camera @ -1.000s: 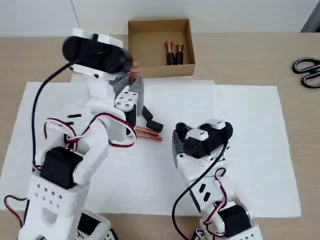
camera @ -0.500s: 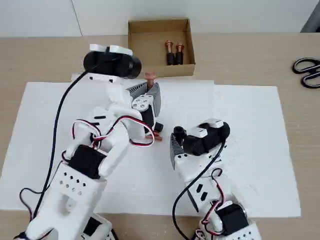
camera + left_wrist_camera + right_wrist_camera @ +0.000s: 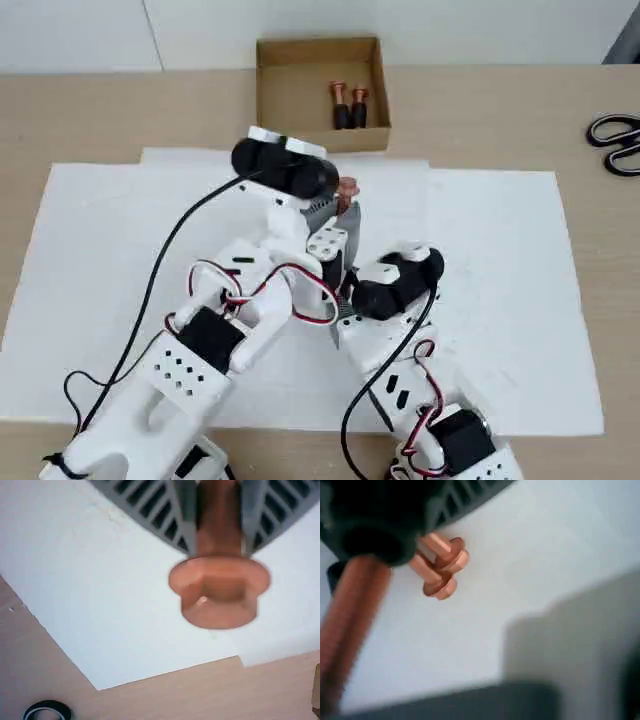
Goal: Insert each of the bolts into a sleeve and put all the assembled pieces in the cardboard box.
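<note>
Copper bolt (image 3: pixel 220 580): It is held up off the paper (image 3: pixel 500 250), in the middle of the table, just on the near side of the box (image 3: pixel 295 100).
Left pincer (image 3: pixel 220 540): It is squeezed tight on the bolt's stem, one finger on each side, just behind the head.
Long way of the bolt: The flat six-sided head sticks out past the fingertips and points toward the box. The screw end points back the other way, toward the right arm.
Right pincer (image 3: pixel 343 305): It sits just beside the left one, on the screw-end side. I cannot tell if it is wide or narrow.
Dark lump (image 3: pixel 370 530): It is right up against a copper stem. I cannot tell if it is a sleeve or part of the other arm.
Loose bolts (image 3: pixel 440 567): Two lie side by side on the paper, touching, with no sleeves on them.
Done pieces (image 3: pixel 349 105): Two are in the box, by its right wall.
Next move, I think: A sleeve must slide on from the screw end, so the right arm, which is closest to that end, looks best placed.
Watch out: The two arms are very close and could bump.
</note>
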Robot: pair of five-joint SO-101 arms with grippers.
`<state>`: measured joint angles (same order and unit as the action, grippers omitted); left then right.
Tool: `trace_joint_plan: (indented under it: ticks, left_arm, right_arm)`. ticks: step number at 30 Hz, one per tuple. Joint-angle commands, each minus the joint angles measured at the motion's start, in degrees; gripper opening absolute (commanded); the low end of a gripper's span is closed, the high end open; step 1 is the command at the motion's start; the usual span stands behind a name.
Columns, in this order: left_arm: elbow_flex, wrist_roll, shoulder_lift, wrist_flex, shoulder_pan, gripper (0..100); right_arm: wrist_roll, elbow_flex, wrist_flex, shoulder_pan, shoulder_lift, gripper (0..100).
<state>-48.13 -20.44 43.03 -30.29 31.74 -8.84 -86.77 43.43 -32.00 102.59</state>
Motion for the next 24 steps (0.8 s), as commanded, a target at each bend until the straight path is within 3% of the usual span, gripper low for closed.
trace_joint_plan:
  ticks: [1,13,24]
  left_arm:
    - [-1.2,0.4,1.6,3.5,0.3,1]
    - [-4.5,0.3,1.6,6.7,0.3,1]
    - [-4.5,-2.4,6.9,0.4,0.4,1]
  right_arm:
    - [-0.6,0.8,-1.2,-0.3,0.3,0.4]
    - [-0.6,0.8,-1.3,-0.2,0.3,0.4]
    - [-0.6,0.8,-1.3,-0.1,0.3,0.4]
